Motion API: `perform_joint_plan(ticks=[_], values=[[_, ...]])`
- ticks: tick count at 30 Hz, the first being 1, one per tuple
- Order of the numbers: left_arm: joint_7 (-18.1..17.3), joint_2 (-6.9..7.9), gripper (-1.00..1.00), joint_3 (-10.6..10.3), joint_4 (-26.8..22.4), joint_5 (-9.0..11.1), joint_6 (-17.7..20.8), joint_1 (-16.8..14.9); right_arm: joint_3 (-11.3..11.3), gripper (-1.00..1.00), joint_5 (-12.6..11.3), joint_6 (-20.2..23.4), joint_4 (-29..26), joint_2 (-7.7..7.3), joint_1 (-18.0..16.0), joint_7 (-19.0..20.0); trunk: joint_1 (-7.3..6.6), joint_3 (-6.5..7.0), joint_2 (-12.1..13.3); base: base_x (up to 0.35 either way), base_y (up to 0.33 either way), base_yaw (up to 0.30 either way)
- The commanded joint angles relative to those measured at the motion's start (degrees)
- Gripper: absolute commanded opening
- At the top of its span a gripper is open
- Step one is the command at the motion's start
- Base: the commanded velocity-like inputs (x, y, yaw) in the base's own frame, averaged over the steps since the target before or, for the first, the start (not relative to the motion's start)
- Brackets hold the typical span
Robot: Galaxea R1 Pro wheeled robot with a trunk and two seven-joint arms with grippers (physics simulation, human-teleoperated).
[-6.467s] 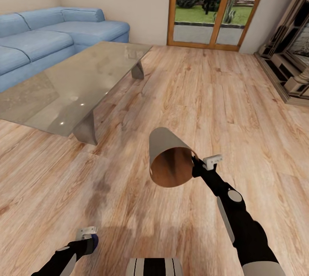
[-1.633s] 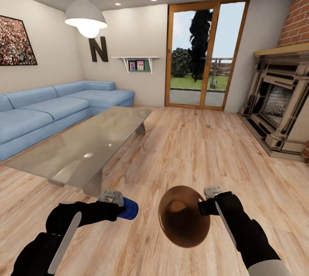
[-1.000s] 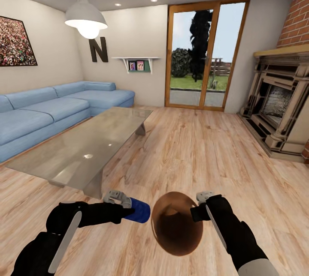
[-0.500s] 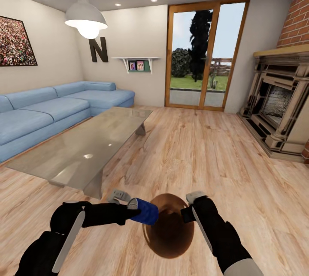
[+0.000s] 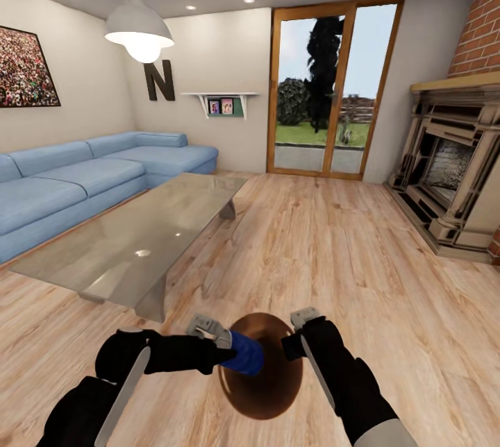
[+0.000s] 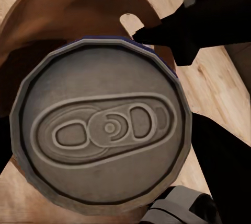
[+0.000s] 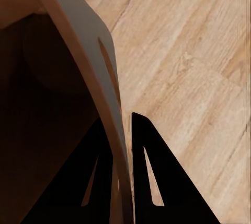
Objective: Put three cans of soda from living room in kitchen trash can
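The left gripper (image 5: 223, 350) held the blue soda can (image 5: 244, 354) at the trash can (image 5: 267, 391) mouth; the right gripper (image 7: 119, 174) pinched the trash can's rim.

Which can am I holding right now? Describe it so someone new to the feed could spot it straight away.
In the head view, look below the near end of the glass low table, above the wood floor. There the left gripper holds a dark blue soda can lying sideways, at the open mouth of the brown-lined trash can clamped by the right gripper. It is the one blue cylinder there, with a grey metal top.
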Motion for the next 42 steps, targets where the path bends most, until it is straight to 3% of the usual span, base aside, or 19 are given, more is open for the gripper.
perform_joint_plan(ticks=[1,14,16,17,21,22,24,28,33,42], values=[[0.5,-0.01,-1.0,-0.3,0.0,0.0,0.0,0.0,0.1,-1.0,-0.5,0.0,-0.1,0.07,0.0,0.3,0.0,0.01,0.0,0.0,0.0,0.0],[5.9,-0.6,-1.0,-3.6,0.4,-0.1,0.0,0.0,1.7,-1.0,-0.6,0.0,-1.4,0.45,0.0,0.2,0.0,0.01,0.0,0.0,0.0,0.0],[7.3,-0.99,-1.0,-4.1,0.5,-0.1,0.0,0.0,1.8,-1.0,-0.6,0.0,-1.8,0.52,0.0,0.2,0.0,0.01,0.0,0.0,0.0,0.0],[8.7,-2.37,-1.0,-5.6,1.7,-0.2,0.0,0.0,1.8,-1.0,-0.6,0.0,-2.5,0.89,0.0,0.2,0.0,0.01,0.0,0.0,0.0,0.0],[11.2,-3.05,-1.0,-6.7,2.4,-0.3,0.0,0.0,1.9,-1.0,-0.6,0.0,-3.2,1.05,0.0,0.2,0.0,0.01,0.0,0.0,0.0,0.0],[13.6,-3.34,-1.0,-7.8,2.7,-0.3,-0.4,0.0,2.7,-1.0,-0.7,0.0,-3.7,1.11,0.0,0.2,0.0,0.01,0.0,0.0,0.0,0.0],[15.2,-3.51,-1.0,-9.1,2.9,-0.3,-1.1,0.0,3.7,-1.0,-0.7,0.0,-4.1,1.15,0.0,0.2,0.0,0.01,0.0,0.0,0.0,0.0],[16.4,-3.75,-1.0,-10.2,3.0,-0.3,-2.2,0.0,4.6,-1.0,-0.7,0.0,-4.4,1.28,0.0,0.2,0.0,0.01,0.0,0.0,0.0,0.0],[18.7,-4.07,-1.0,-10.8,4.2,-0.3,-4.4,0.0,4.9,-1.0,-0.7,0.0,-4.5,1.46,0.0,0.3,0.0,0.01,0.0,0.0,0.0,0.0],[27.0,-5.3,-1.0,-13.9,8.0,-0.3,-8.0,0.0,5.2,-1.0,-0.6,0.0,-4.6,1.54,0.1,0.2,0.0,0.01,0.0,0.0,0.0,0.0]])
